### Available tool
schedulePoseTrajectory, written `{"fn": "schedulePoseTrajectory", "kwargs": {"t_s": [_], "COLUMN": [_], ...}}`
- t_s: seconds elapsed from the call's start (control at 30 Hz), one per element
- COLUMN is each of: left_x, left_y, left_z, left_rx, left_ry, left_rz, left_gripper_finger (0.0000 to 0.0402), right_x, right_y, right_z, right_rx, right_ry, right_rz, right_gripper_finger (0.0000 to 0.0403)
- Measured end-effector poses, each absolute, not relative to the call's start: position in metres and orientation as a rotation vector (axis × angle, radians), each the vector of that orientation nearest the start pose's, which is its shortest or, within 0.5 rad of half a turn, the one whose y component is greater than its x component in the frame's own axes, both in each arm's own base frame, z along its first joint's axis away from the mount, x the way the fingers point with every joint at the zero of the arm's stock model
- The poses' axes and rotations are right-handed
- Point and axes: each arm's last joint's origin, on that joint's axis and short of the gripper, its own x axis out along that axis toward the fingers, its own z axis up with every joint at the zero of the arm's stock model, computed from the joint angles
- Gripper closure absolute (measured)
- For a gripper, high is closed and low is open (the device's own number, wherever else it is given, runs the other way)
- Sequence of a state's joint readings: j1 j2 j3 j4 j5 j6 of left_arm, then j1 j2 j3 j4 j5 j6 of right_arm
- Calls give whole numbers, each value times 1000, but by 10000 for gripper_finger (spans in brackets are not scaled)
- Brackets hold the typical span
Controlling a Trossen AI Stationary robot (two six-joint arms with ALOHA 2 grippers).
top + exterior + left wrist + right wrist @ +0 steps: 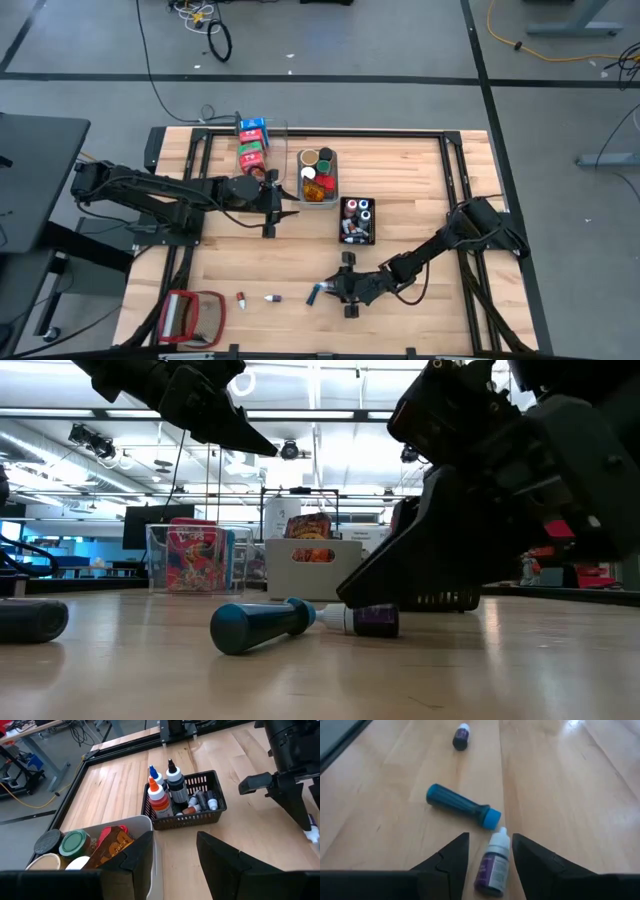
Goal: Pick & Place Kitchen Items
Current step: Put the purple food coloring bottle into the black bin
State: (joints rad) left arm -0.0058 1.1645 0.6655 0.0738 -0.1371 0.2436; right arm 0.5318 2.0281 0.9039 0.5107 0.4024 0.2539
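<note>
Lower centre of the table, a blue bottle and a purple-labelled bottle lie close together; bare wood lies open around them. Upper centre is crowded by bins.

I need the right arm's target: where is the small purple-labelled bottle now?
The small purple-labelled bottle lies on its side between the right gripper's open fingers, near the table's front edge, its white cap beside the blue bottle.

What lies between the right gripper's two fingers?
In the right wrist view, a small purple-labelled bottle with a white cap lies on the table between the right gripper's open fingers, not yet clamped.
</note>
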Motion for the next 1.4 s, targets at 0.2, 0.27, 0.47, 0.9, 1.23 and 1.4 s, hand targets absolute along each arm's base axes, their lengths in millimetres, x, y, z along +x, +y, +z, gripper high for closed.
{"fn": "schedulePoseTrajectory", "kwargs": {"t_s": [0.2,0.27,0.47,0.9,1.23,1.4], "left_x": [247,247,247,246,245,245], "left_y": [2,2,2,2,-1,-1], "left_z": [242,242,242,239,237,237], "left_rx": [270,270,270,279,250,249], "left_ry": [439,439,438,467,474,474], "left_rz": [77,77,77,71,-46,-52], "left_gripper_finger": [242,242,242,242,242,242], "right_x": [329,331,333,337,343,339], "right_y": [176,172,165,157,144,140], "right_z": [90,89,87,86,86,94], "right_rx": [0,21,40,43,49,-3], "right_ry": [569,584,627,643,655,681], "right_rz": [38,50,88,50,10,-12], "right_gripper_finger": [207,199,200,268,333,297]}}
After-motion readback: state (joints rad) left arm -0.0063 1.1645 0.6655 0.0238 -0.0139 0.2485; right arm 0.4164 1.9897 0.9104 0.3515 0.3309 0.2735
